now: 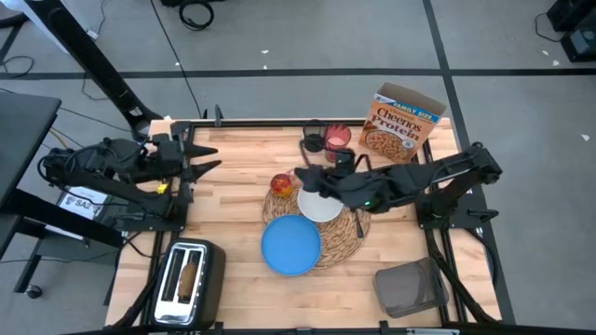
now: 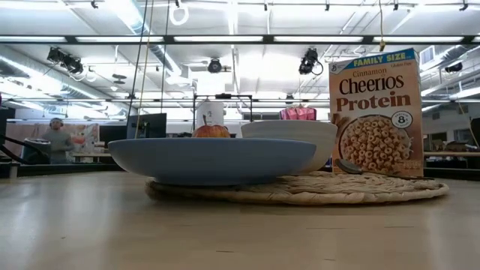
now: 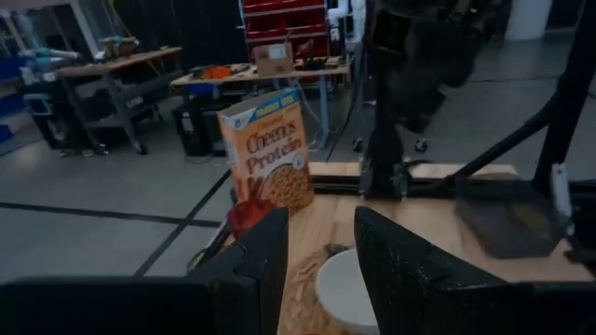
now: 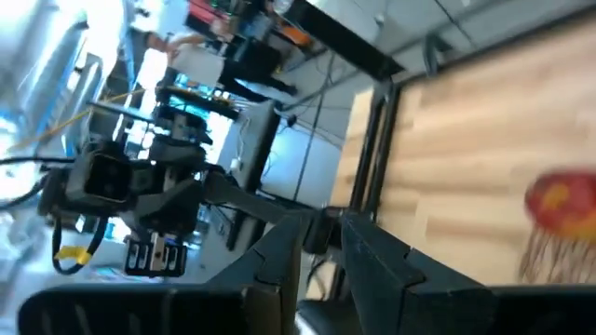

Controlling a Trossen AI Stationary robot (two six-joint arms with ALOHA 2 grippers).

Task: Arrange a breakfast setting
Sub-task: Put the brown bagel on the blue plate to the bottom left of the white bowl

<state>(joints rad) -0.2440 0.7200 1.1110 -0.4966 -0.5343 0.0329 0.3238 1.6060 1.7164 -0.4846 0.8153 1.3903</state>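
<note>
— What's crowding the mat (image 1: 346, 234)?

— Toaster (image 1: 189, 281) at the near left corner, a slice (image 1: 189, 276) in one slot. Dark tray (image 1: 411, 288) near right. Dark see-through cup (image 1: 312, 143) at the far edge, touching the red cup (image 1: 336, 138). Cheerios box (image 1: 402, 124) stands far right, just beyond the mat.

— And the arms?

— Right gripper (image 1: 309, 177) reaches across over the bowl (image 1: 319, 206), hiding part of it and the rim beyond. Its fingers (image 4: 372, 251) sit close, a thin gap between; can't tell if anything is pinched. Left gripper (image 1: 207, 156) waits at the left edge, fingers (image 3: 396, 265) spread, holding nothing.

— Counts?

— One mat, one blue plate (image 1: 291, 246) lapping its near-left edge, one white bowl on the mat just beyond the plate, one apple (image 1: 281, 184) at the mat's far-left edge beside the bowl. Two cups, one box, one toaster, two slots. From table level, a spoon (image 2: 349, 166) lies on the mat between bowl and box.

— Anyone about?

— One person (image 2: 56, 140), far back in the room.
</note>
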